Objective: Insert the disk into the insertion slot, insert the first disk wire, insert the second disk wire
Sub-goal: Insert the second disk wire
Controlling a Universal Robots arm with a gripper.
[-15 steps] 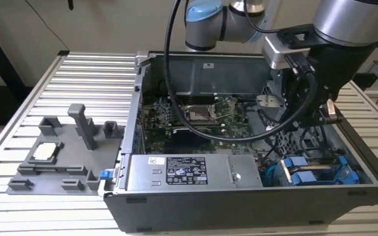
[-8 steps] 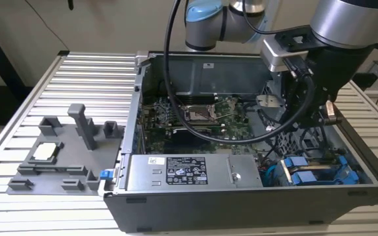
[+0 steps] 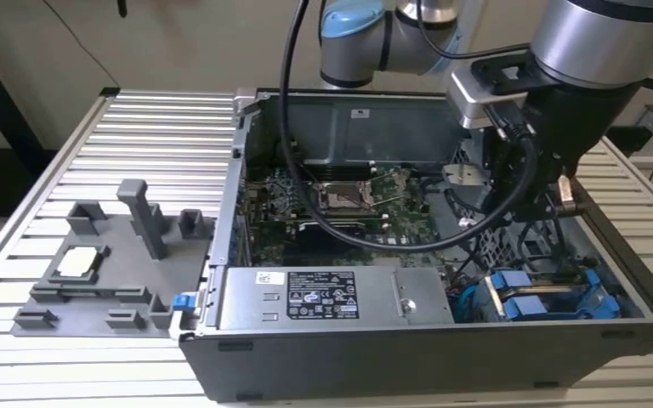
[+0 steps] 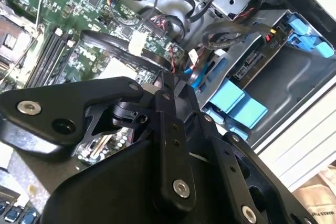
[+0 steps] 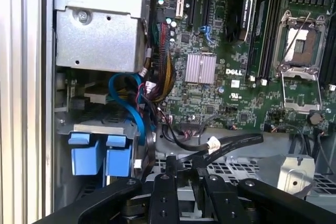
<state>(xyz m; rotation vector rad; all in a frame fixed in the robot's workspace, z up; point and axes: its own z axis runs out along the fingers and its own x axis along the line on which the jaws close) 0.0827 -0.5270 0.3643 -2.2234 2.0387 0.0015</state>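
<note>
The disk [image 3: 544, 302], framed by its bright blue carrier, lies in the insertion slot [image 3: 608, 285], a dark grey cage at the case's front corner on the exterior view's right. Both wrist views show the blue carrier tabs [image 4: 237, 103] [image 5: 97, 153] sitting in that cage [image 4: 286, 77]. My gripper [image 3: 551, 202] hangs inside the case just behind the cage. In both wrist views its black fingers [image 5: 169, 179] stand close together, slightly open near a flat black disk wire [image 5: 233, 141] [image 4: 118, 48] that ends in a white connector [image 5: 212, 142]. A blue wire [image 5: 135, 103] curls beside the cage.
A grey metal box with a sticker [image 3: 303, 296] fills the case's front, next to the cage. The green board [image 3: 355, 223] with its silver socket [image 5: 302, 51] lies behind. A grey fixture plate [image 3: 99, 272] rests on the slatted table [image 3: 133, 127] at the exterior view's left.
</note>
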